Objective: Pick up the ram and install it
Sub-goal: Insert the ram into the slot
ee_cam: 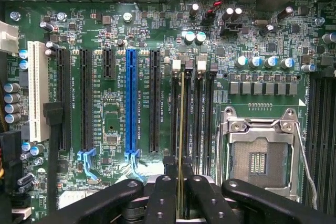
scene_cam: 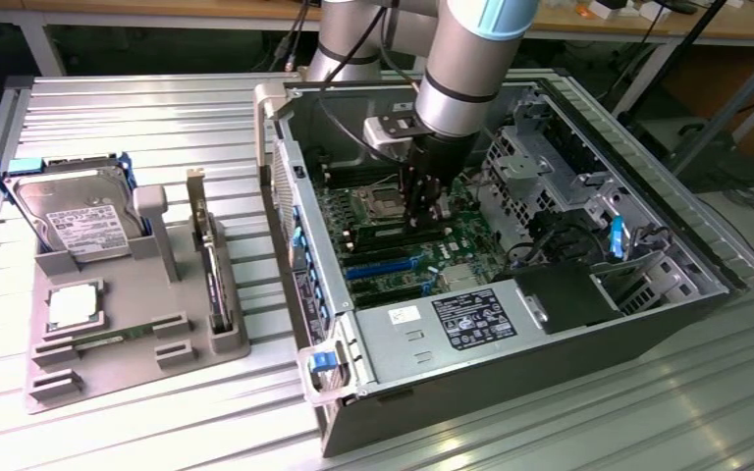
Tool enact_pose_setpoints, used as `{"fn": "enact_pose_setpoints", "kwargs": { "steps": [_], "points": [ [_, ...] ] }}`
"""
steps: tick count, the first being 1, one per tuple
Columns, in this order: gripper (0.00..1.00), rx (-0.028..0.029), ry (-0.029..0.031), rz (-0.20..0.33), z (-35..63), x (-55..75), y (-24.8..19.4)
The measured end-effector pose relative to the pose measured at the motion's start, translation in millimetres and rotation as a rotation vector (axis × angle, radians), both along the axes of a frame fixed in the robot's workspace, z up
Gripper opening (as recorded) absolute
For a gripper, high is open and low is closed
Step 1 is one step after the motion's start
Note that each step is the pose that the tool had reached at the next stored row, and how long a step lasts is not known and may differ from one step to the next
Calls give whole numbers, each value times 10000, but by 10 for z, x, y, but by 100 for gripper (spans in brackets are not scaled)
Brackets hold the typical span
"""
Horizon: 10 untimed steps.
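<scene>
Pickup done: long narrow green ram stick (ee_cam: pixel 182 129) pinched edge-on in closed jaws, over black memory slots (ee_cam: pixel 209 114), seating seemingly left.

Nothing can be read. Print is seen on the hard drive label (scene_cam: pixel 86 230), the black case label (scene_cam: pixel 479 316) and the motherboard silkscreen (ee_cam: pixel 139 114), all illegible.

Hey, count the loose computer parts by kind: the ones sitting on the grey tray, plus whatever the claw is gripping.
Hard drive: 1
Processor chip: 1
Expansion card: 1
Ram, gripped in the claw: 1
Ram, on the tray: 1
Total: 5
</scene>
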<state>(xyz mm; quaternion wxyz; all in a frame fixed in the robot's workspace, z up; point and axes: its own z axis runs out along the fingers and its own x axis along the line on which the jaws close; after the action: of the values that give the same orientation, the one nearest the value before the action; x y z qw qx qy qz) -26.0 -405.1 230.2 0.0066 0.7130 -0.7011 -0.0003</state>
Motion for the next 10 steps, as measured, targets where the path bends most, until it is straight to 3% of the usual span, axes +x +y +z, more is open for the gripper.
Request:
{"fn": "enact_pose_setpoints", "kwargs": {
  "steps": [10],
  "points": [
    [14, -6, -1, -1, -4, 0, -13]
  ]
}}
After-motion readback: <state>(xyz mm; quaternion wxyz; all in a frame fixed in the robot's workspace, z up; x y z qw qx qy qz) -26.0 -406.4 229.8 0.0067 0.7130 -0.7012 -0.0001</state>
